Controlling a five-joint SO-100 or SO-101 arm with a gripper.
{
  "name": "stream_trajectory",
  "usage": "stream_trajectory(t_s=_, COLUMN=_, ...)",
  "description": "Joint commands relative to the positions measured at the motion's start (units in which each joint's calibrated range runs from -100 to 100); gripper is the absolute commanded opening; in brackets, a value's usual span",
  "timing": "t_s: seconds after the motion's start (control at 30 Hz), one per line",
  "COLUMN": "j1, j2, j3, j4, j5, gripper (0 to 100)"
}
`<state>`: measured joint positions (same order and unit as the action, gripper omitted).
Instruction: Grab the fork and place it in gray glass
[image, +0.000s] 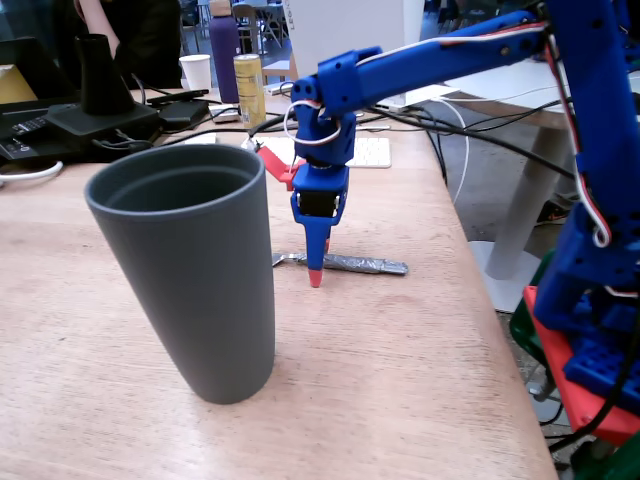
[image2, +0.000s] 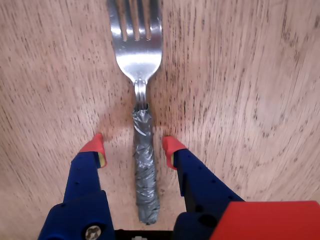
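Straddling the fork (image2: 144, 150) on the counter (image: 420, 340) near its right edge, we are lowering our tool (image2: 134, 144), released, either side of the taped handle; closing and lifting toward the gray glass (image: 190, 270) near the front edge should follow.

office: desks (image: 120, 260), keyboard (image: 365, 152), desk phone (image: 40, 125)

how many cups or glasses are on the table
2. The gray glass stands upright at front left in the fixed view; a small white paper cup sits at the far edge beside a purple bottle. Clutter back there may hide others.
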<state>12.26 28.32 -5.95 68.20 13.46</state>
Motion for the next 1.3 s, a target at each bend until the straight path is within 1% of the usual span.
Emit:
stream_trajectory(t_s=0.0, j1=-0.08, j2=0.24, j3=-0.7, j4=-0.88, j5=1.95, gripper=25)
stream_trajectory(t_s=0.27, j1=-0.08, j2=0.24, j3=-0.61, j4=-0.88, j5=1.51, gripper=24)
stream_trajectory(t_s=0.3, j1=-0.08, j2=0.24, j3=0.24, j4=0.03, j5=1.66, gripper=21)
stream_trajectory(t_s=0.33, j1=-0.25, j2=0.24, j3=0.24, j4=0.03, j5=1.42, gripper=13)
stream_trajectory(t_s=0.37, j1=-0.25, j2=0.24, j3=0.24, j4=0.03, j5=1.37, gripper=4)
stream_trajectory(t_s=0.4, j1=-0.25, j2=0.24, j3=0.15, j4=-0.3, j5=1.37, gripper=0)
stream_trajectory(t_s=0.87, j1=0.09, j2=-1.13, j3=-0.7, j4=0.19, j5=1.95, gripper=0)
stream_trajectory(t_s=1.03, j1=-0.08, j2=-10.57, j3=1.85, j4=0.36, j5=1.56, gripper=0)
stream_trajectory(t_s=1.27, j1=-0.08, j2=-35.09, j3=23.74, j4=-0.55, j5=1.37, gripper=0)
